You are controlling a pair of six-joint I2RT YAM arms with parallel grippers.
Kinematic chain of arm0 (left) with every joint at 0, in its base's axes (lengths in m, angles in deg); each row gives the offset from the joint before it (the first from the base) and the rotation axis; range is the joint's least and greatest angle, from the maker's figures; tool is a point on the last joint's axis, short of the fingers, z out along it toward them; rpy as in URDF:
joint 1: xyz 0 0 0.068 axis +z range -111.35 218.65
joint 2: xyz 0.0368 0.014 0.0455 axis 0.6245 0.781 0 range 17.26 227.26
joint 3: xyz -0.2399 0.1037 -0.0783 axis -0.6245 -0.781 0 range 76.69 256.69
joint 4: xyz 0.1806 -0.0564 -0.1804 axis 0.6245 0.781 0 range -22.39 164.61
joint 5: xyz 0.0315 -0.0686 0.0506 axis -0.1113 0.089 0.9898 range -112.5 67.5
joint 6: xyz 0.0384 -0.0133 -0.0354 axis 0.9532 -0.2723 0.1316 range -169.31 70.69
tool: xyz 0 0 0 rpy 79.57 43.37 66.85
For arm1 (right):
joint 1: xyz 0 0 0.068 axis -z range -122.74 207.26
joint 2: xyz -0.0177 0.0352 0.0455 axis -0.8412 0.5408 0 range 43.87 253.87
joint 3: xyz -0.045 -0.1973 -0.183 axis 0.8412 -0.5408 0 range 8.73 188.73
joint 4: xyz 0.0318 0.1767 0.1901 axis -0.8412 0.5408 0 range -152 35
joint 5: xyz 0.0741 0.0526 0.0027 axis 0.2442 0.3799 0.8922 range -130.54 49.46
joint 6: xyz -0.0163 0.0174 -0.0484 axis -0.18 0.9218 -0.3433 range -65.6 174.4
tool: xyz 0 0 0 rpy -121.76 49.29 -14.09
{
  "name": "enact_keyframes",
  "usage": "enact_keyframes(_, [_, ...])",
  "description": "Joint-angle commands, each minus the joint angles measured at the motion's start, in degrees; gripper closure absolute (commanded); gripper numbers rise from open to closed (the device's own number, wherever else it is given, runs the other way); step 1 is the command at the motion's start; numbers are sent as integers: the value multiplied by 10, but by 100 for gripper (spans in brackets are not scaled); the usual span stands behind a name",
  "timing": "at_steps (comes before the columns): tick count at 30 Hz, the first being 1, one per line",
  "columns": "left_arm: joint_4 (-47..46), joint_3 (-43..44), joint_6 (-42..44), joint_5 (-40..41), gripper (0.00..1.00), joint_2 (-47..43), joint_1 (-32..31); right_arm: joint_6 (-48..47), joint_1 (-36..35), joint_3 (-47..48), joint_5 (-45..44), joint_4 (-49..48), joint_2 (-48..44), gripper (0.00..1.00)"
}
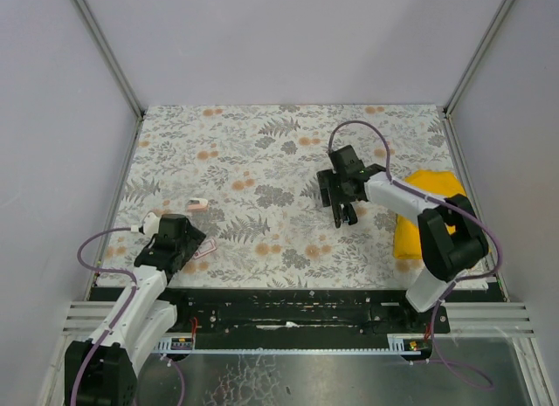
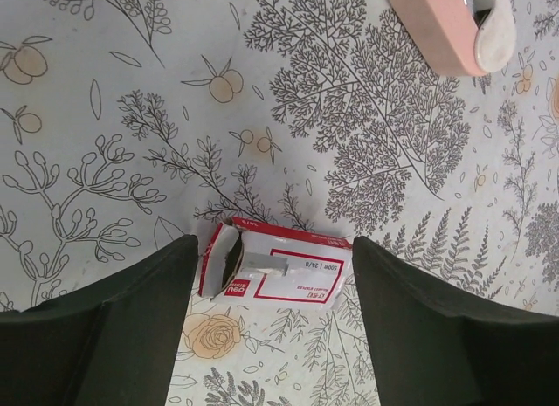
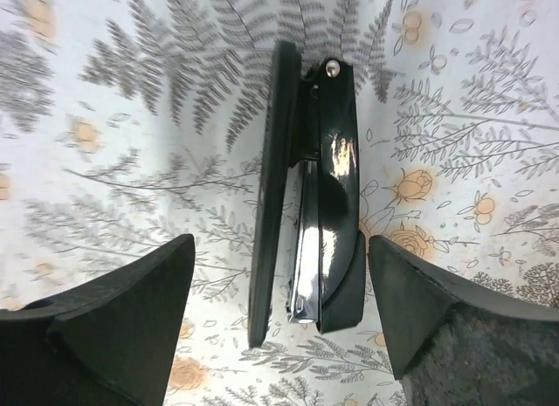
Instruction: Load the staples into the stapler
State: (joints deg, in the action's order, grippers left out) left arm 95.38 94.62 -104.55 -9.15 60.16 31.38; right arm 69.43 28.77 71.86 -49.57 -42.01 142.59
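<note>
The black stapler (image 3: 314, 179) lies on its side on the floral table, its two long arms slightly apart and a shiny metal rail showing between them. My right gripper (image 3: 281, 332) is open and hovers above it, one finger on each side, not touching; in the top view my right gripper (image 1: 346, 207) partly covers the stapler. A red and white staple box (image 2: 284, 271) lies torn open at its left end, with a grey strip of staples (image 2: 263, 264) showing. My left gripper (image 2: 272, 332) is open and empty just above the box, also seen in the top view (image 1: 189, 241).
A small pink object (image 2: 445, 26) lies beyond the box, also in the top view (image 1: 198, 204). A yellow cloth (image 1: 425, 205) lies at the right side of the floral mat. White walls enclose the table on three sides.
</note>
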Motion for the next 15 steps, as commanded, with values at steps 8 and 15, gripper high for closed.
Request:
enact_keyframes(8, [12,-1,-17,21,45,13,4,11,3,5,54,19,-155,11])
enact_keyframes(15, [0,-1,-10,14,53,27,4,26,3,-25,112,-9,-241,3])
